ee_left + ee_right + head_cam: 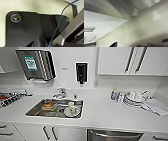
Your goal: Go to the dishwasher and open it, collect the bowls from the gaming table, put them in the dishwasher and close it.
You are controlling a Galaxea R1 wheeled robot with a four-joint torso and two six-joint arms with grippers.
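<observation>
Head view, near to far: dishwasher (113, 135), door closed, at near right under white counter (105, 113); sink (55, 108) holding dishes at centre left; stacked plates (133, 99) far right; wall dispensers beyond. Finger positions of both grippers cannot be determined.

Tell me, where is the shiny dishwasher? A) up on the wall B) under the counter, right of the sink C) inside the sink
B: the dishwasher with its bar handle sits below the white counter, to the right of the sink.

The green label (30, 63) is too blurred to read.
</observation>
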